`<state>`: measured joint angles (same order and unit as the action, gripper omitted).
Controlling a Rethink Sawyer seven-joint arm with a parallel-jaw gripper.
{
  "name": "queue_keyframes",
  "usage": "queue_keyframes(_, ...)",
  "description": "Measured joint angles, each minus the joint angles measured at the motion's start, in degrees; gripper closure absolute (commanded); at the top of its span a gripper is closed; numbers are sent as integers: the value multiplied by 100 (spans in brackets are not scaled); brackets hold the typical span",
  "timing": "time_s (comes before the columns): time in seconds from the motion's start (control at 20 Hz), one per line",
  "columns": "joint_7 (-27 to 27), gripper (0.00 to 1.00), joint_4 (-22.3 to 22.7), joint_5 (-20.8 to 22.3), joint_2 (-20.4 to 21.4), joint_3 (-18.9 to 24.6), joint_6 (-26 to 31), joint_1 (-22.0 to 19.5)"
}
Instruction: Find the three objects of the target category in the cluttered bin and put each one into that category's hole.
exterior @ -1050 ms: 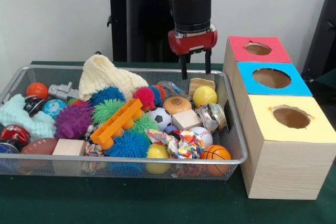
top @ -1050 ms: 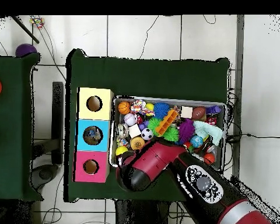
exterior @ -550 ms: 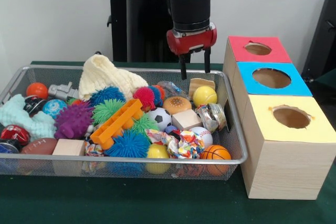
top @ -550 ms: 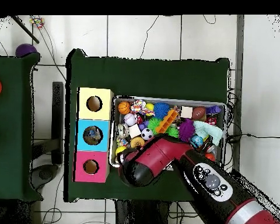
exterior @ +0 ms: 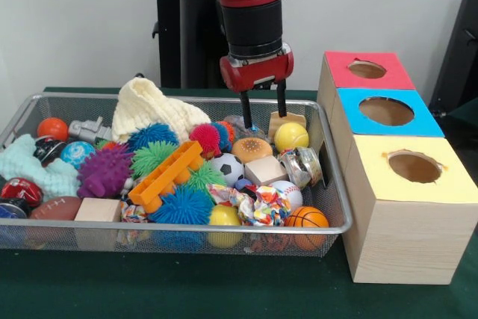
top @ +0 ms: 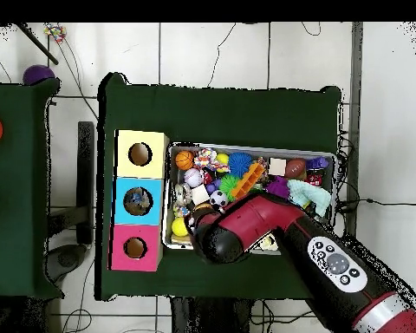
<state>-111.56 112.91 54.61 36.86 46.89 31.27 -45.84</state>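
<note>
Green cloth covers the counter (exterior: 187, 296), with a pale wall behind and tiled floor around it in the overhead view. On it sits the wire bin (exterior: 328, 184), heaped with toys, and just beside it a row of three wooden boxes, each with a round hole in its lid: the pink box (exterior: 366, 69), the blue box (exterior: 387, 111) and the yellow box (exterior: 415, 166).

My end effector (exterior: 261, 110) hangs over the bin's far end, its two black prongs spread apart and holding nothing. Their tips straddle the gap between a clear crinkly thing and the tan wooden piece (exterior: 287, 119), just above the burger toy (exterior: 252, 149) and near the yellow ball (exterior: 290, 137).

I cannot tell from here which category is the target. If it is balls, the yellow ball, the soccer ball (exterior: 227, 168), the baseball (exterior: 286, 193) and the mini basketball (exterior: 306, 219) all lie at this end. I judge them light, smooth and prone to rolling, so I would close across the widest part, straight down, with neighbours cleared. If it is wood, the wooden cube (exterior: 265, 170) looks stiff and flat-sided, an easier pinch across two opposite faces. The spiky blue puff (exterior: 181, 205) would squash and snag
</note>
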Motion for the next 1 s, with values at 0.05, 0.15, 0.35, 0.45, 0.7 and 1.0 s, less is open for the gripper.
queue_keyframes(0.05,84,0,-51,1,-40,5,6,-27)
queue_keyframes(0.15,204,0,-135,0,-101,16,6,-57)
queue_keyframes(0.35,281,0,-184,0,-118,28,6,-67)
queue_keyframes(0.45,281,0,-182,8,-119,28,7,-63)
queue_keyframes(0.7,281,0,-178,97,-108,25,2,31)
queue_keyframes(1.0,281,0,-78,425,-84,-58,-216,348)
